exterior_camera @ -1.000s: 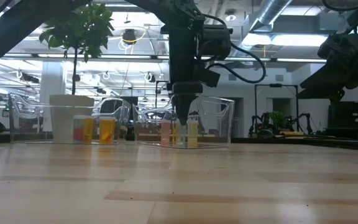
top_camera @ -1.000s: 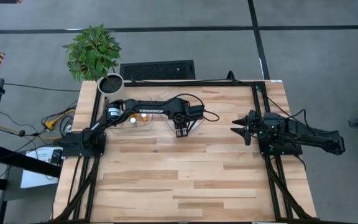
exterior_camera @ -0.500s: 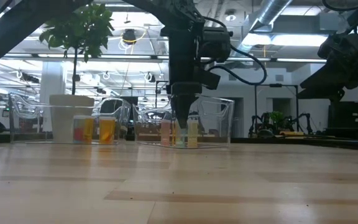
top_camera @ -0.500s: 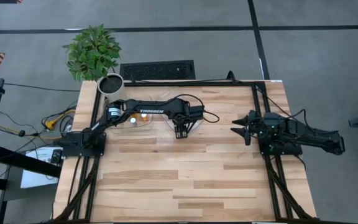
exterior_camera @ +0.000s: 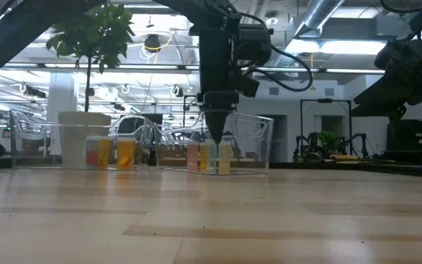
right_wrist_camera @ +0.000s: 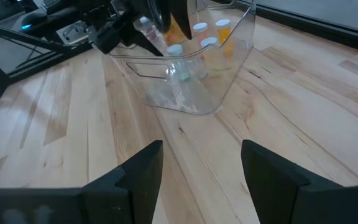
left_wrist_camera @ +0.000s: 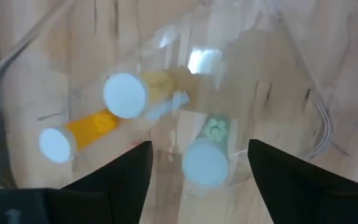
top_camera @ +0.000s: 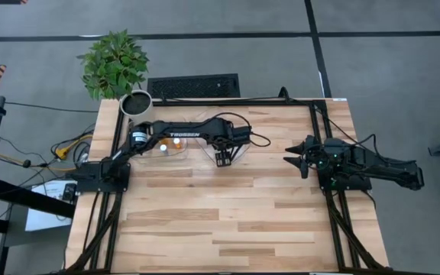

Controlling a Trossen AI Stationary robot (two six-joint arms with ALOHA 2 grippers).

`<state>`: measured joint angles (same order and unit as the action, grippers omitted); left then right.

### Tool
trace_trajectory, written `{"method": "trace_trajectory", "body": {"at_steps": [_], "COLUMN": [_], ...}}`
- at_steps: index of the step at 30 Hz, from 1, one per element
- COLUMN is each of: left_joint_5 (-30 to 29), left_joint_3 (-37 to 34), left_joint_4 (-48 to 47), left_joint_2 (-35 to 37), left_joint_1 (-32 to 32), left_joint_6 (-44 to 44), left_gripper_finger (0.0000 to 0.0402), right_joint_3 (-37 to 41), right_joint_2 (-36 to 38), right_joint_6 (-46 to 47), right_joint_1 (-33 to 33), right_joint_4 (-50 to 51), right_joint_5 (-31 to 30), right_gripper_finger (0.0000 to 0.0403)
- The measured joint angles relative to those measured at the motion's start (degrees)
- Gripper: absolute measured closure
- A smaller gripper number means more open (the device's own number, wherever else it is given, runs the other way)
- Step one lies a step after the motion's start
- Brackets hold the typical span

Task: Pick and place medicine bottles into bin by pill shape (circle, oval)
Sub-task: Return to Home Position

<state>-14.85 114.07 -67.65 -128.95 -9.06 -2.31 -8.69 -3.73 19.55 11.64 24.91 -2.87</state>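
Bottles: three below left tool (top_camera: pixel 221 161) | clear tubs (exterior_camera: pixel 255 139): two

"TROSSEN" on left arm (top_camera: pixel 180 135)

Clear glossy plastic bin (right_wrist_camera: pixel 185 81), wooden table (top_camera: pixel 228 214)

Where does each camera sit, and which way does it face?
High view: overhead, straight down on the table; left arm and right arm show.
Low view: tabletop height, level toward the clear bin under the left claw.
Left wrist view: on the left arm, down onto bottles in that bin; own fingers show.
Right wrist view: on the right arm, across the table; open right claw shows.
Shared: both wrist views see that bin.
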Motion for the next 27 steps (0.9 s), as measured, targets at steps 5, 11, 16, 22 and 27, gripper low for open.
{"method": "trace_trajectory", "body": {"at_steps": [5,11,16,22,27], "left_joint_5": [-0.2,-1.37,-5.12,-6.52,-8.95], "left_joint_3": [2.88,7.49,12.43,12.81,-0.2], "left_joint_4": [-0.94,-4.18,-9.24,-11.21,-3.81], "left_joint_2": [0.65,3.57,7.15,16.89,32.84], "left_joint_1": [0.0,0.15,1.33,4.25,7.99], "left_joint_6": [-0.11,-0.08,2.17,4.09,8.53], "left_gripper_finger": [0.0143,0.0143,0.0143,0.0143,0.0143], "right_joint_3": [0.0,0.0,0.0,0.0,0.0], "right_joint_2": [-0.01,-0.02,0.0,-0.02,-0.02], "right_joint_6": [0.0,0.0,0.0,0.0,0.0], "right_joint_1": [0.0,0.02,0.02,0.02,0.02], "right_joint_4": [0.0,-0.02,-0.04,-0.04,-0.04], "right_joint_5": [0.0,0.0,0.0,0.0,0.0], "right_gripper_finger": [0.0178,0.0178,0.0178,0.0178,0.0178]}}
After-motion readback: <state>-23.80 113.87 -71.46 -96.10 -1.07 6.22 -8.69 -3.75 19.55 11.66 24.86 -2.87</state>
